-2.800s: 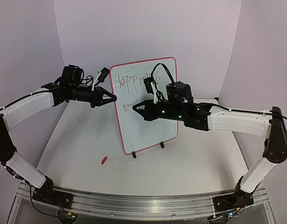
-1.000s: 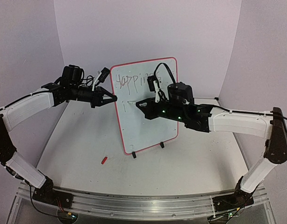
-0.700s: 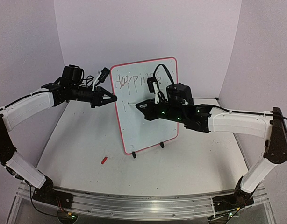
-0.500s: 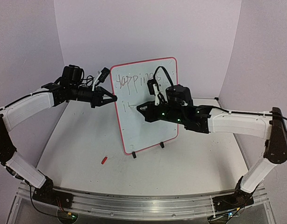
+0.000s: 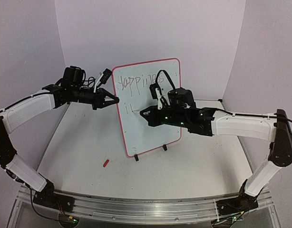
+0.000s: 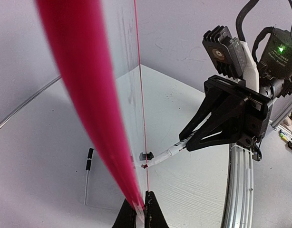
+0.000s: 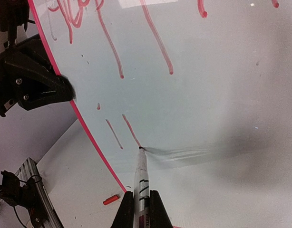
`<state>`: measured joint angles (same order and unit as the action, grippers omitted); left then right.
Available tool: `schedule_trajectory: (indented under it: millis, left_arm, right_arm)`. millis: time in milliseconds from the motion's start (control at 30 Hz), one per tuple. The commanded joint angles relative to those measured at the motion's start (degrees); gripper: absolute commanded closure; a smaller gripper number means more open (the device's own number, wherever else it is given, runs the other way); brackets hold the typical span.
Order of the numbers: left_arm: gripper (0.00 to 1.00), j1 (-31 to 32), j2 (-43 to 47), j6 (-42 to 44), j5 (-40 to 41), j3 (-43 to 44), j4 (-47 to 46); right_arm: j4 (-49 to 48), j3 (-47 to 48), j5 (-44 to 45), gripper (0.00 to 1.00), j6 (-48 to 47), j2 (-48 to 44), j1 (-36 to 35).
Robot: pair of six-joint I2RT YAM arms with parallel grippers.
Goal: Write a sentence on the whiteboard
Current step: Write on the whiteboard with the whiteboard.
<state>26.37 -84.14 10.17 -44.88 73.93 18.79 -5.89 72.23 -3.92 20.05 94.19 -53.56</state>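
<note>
While right pincer (image 7: pixel 141 203) grips marker (image 7: pixel 141 176) | whiteboard (image 5: pixel 147 135) upright, long axis vertical

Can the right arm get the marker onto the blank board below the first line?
Likely yes: the marker tip touches the whiteboard there, and the left end effector only pinches its rim.

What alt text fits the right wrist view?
The right gripper holds a marker, tip on the whiteboard at the end of a short red stroke under larger red writing. The left gripper clamps the board's red edge; a small red object lies on the table.
</note>
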Motion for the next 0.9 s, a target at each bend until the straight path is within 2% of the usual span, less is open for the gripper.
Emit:
schedule_trajectory:
  millis: [0, 533, 867]
  left_arm:
    - [1.0, 1.7, -1.4, 3.8, 1.6, -1.3, 9.9]
    - [1.0, 1.7, -1.1, 3.9, 1.7, -1.3, 9.9]
    - [1.0, 1.7, -1.2, 4.0, 1.6, -1.3, 9.9]
  right_arm:
    - [-0.4, 1.8, 0.6, 1.0, 0.2, 0.2, 0.0]
    - [-7.1, 3.7, 0.8, 1.0, 0.3, 0.5, 0.0]
    - [-6.9, 3.3, 5.7, 1.0, 0.9, 0.8, 0.0]
